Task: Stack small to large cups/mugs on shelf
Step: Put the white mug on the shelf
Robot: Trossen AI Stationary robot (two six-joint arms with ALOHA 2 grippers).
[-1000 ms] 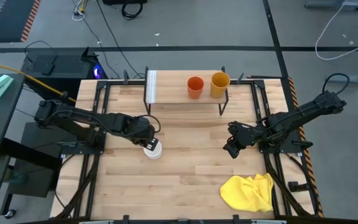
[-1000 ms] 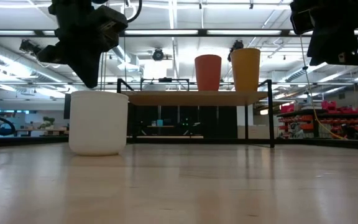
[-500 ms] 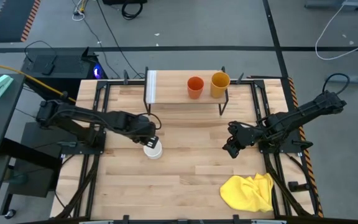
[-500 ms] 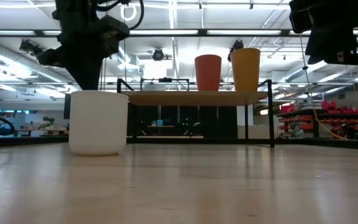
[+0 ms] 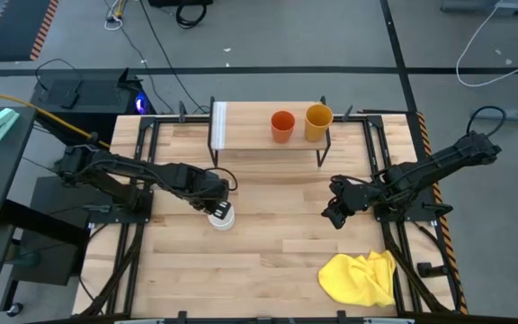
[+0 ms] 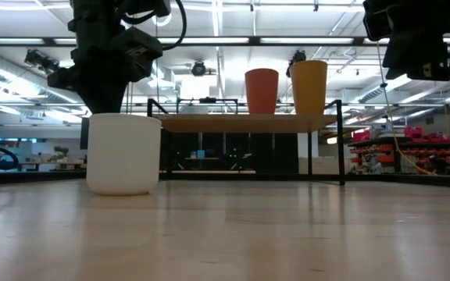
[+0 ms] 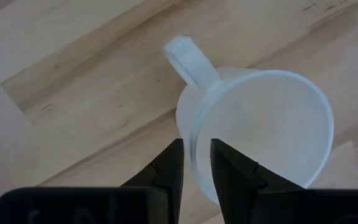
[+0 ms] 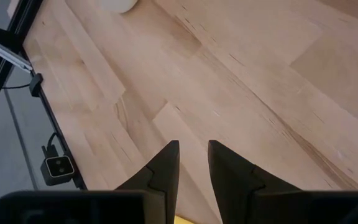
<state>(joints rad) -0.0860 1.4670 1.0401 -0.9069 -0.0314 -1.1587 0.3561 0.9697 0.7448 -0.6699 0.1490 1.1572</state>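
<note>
White mug [image 5: 222, 217], orange-red cup [image 5: 282, 126] (yellow-orange cup [image 5: 317, 122] beside).

Left arm: reaches in from the left edge of the surface [image 5: 268, 270] toward its middle, links stretched low and nearly level.
Left gripper [image 5: 220, 203]: pointed steeply downward, directly above the white mug [image 7: 263, 134].
Left fingers [image 7: 169, 168]: narrowly parted, straddling the mug's rim beside the handle, one inside and one outside.
Right arm: comes in from the right edge, elbow bent, held above the surface.
Right gripper [image 5: 334, 214]: hangs in the air, well apart from the left gripper, angled downward.
Right fingers [image 8: 165, 163]: slightly parted, nothing between them.
</note>
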